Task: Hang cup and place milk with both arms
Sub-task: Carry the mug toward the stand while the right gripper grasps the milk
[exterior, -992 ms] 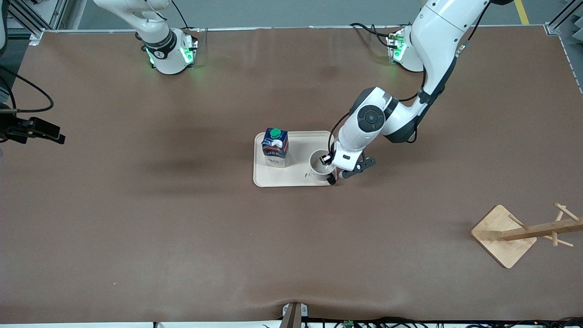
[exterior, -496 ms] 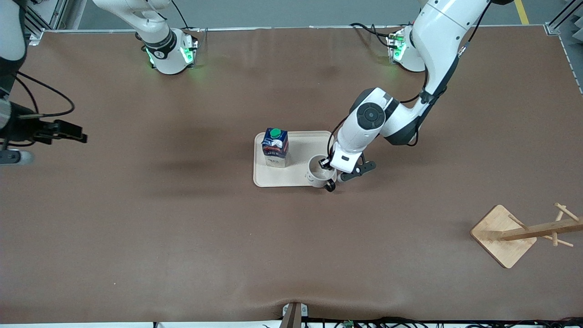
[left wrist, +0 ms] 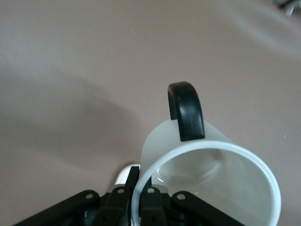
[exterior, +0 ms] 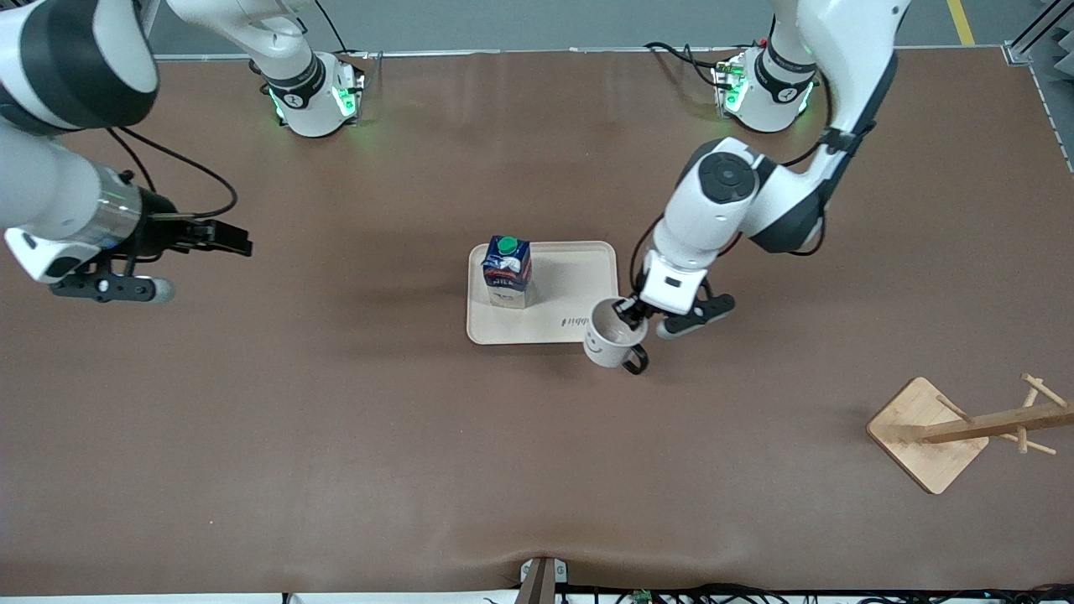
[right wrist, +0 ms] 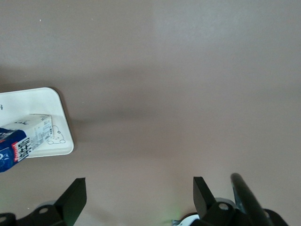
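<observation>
My left gripper (exterior: 628, 311) is shut on the rim of the cup (exterior: 615, 344), a white mug with a black handle and a smiley face, and holds it up over the tray's corner and the table beside it. In the left wrist view the cup (left wrist: 207, 179) is low in the frame, right of the middle, one finger inside the rim and one outside, handle (left wrist: 186, 110) pointing away. The milk (exterior: 507, 272), a dark blue carton with a green cap, stands on the beige tray (exterior: 579, 285); it shows in the right wrist view (right wrist: 19, 141). My right gripper (exterior: 228, 238) is open and empty, over bare table toward the right arm's end.
A wooden cup rack (exterior: 965, 429) with pegs stands on its square base near the left arm's end of the table, nearer the front camera than the tray. The tray corner shows in the right wrist view (right wrist: 56, 122).
My left gripper has lifted the cup off the tray and carried it toward the front camera and the left arm's end. My right arm has swung in toward the tray.
</observation>
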